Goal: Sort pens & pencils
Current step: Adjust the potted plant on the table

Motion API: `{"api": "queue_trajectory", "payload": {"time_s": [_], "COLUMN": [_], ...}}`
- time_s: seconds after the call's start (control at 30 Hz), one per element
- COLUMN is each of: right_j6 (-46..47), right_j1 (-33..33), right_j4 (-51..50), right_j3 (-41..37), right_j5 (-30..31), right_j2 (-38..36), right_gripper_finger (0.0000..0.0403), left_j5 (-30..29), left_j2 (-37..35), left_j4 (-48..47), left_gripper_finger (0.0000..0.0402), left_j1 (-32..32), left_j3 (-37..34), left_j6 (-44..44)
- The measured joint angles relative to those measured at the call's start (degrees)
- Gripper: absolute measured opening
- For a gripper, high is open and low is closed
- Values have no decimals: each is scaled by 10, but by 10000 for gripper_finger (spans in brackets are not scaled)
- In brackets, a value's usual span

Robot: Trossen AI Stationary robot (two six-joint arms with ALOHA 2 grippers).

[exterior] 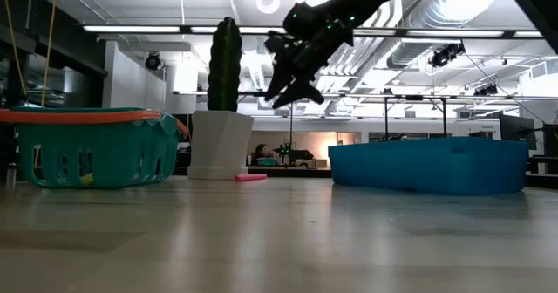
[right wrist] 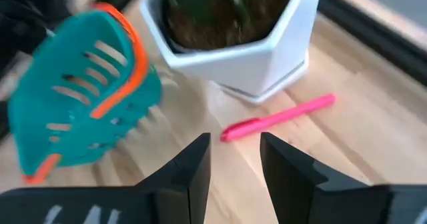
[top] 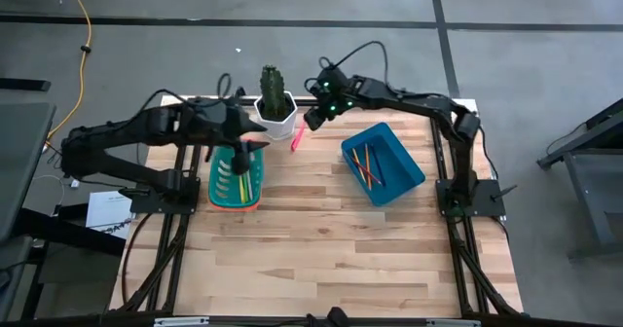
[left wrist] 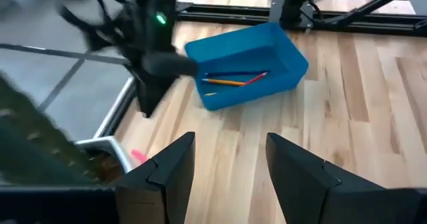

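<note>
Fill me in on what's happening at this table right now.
Two robot arms are sorting pens and pencils. The right end effector hangs part open well above a hot pink pen lying on the table beside the white cactus pot, seemingly about to pick it up. The left end effector, open and empty, hovers over the teal basket, which already holds pens. Several pencils lie in the blue bin.

One pink pen [right wrist: 277, 121], one teal basket [top: 222, 184], one blue bin [top: 399, 157], one potted cactus [top: 274, 99].
</note>
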Motion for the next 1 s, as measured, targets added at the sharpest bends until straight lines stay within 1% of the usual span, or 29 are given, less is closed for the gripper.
{"api": "queue_trajectory", "payload": {"time_s": [0.17,0.3,0.4,0.6,0.87,1.0], "right_j6": [0,2,14,20,52,55], "right_j1": [20,30,32,40,44,44], "right_j4": [-8,-14,-15,3,35,25], "right_j3": [22,23,23,23,22,22], "right_j5": [19,64,77,76,75,76], "right_j2": [37,48,57,78,87,86], "right_gripper_finger": [121,121,121,121,121,121], "left_j5": [-23,-24,-27,-31,-36,-48], "left_j2": [-35,-42,-41,-40,-40,-40], "left_j4": [-26,-80,-118,-130,-136,-136], "left_gripper_finger": [172,172,172,172,172,172], "left_j1": [0,0,0,0,0,0], "left_j3": [0,0,0,0,0,0], "left_j6": [7,7,8,16,30,30]}}
